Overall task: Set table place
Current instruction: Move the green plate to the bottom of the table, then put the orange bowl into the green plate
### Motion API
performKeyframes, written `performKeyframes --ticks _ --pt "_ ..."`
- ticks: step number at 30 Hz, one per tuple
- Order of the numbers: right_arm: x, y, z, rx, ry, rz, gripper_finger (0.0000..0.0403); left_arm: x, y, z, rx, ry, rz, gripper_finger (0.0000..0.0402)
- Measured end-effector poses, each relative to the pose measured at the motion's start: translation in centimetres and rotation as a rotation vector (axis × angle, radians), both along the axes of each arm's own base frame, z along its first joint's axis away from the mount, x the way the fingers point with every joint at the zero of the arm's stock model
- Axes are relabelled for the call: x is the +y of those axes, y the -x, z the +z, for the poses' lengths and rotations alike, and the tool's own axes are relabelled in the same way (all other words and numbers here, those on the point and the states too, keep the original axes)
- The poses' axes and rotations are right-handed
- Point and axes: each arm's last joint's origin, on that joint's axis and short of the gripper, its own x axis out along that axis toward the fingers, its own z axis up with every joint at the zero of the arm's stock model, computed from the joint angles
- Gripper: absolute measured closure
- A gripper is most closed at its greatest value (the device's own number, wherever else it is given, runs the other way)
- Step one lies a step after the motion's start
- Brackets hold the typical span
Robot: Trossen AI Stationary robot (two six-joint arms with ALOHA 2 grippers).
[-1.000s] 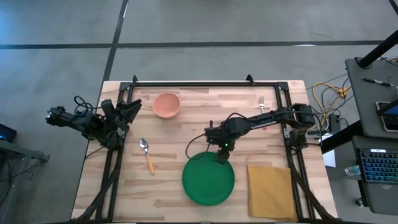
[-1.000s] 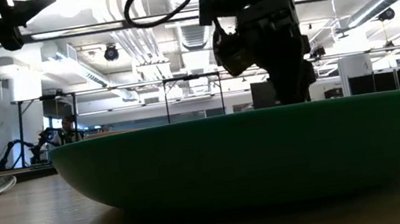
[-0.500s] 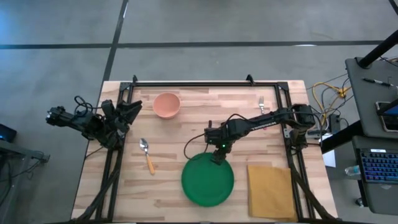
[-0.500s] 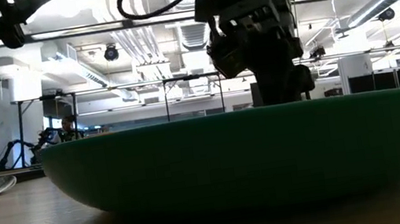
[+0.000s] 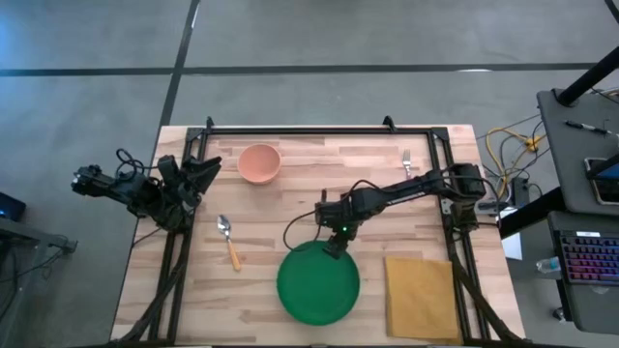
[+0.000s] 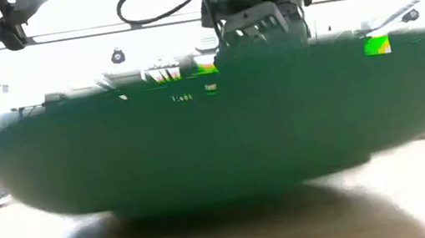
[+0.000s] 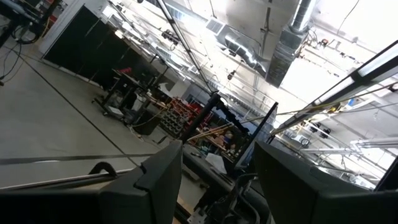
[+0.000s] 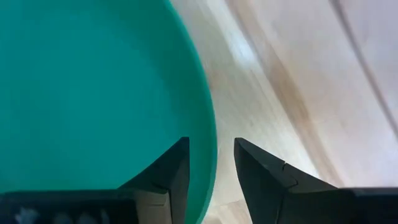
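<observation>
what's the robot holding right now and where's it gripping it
The right gripper is open at the far rim of the green plate, not gripping it. The left gripper holds nothing.

Light wooden plank counter [image 5: 290, 208] with black metal frame [image 5: 319, 129]: round green plate [image 5: 317, 290], peach-orange bowl [image 5: 259, 162], orange-handled metal spoon [image 5: 229, 242], mustard-yellow rectangular napkin [image 5: 422, 297], small metal fork [image 5: 407, 159].

Smooth matt green plate [image 5: 317, 287] on pale planked wood table [image 5: 290, 193]; matt mustard cloth napkin [image 5: 422, 298].
</observation>
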Motion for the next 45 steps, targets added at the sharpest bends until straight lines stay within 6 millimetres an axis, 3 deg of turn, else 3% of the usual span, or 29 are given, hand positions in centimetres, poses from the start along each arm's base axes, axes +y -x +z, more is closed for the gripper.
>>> performKeyframes --ticks 15,27,35,45 --pt "-0.8 -0.2 1.1 -0.085 0.094 0.102 0.0265 0.1 0.0 -0.1 -0.003 0.031 0.023 0.0217" --pt "-6.7 -1.5 2.8 -0.222 0.208 0.106 0.0284 0.2 0.0 -0.2 0.038 0.011 0.103 0.0217" --pt "-11.5 -0.4 3.6 -0.175 0.25 0.116 0.028 0.2 -0.1 -0.2 0.035 0.018 0.092 0.0217" --pt "-12.8 -1.1 5.9 -0.244 0.269 0.061 0.0281 0.1 -0.4 -1.1 0.08 0.072 0.063 0.0217"
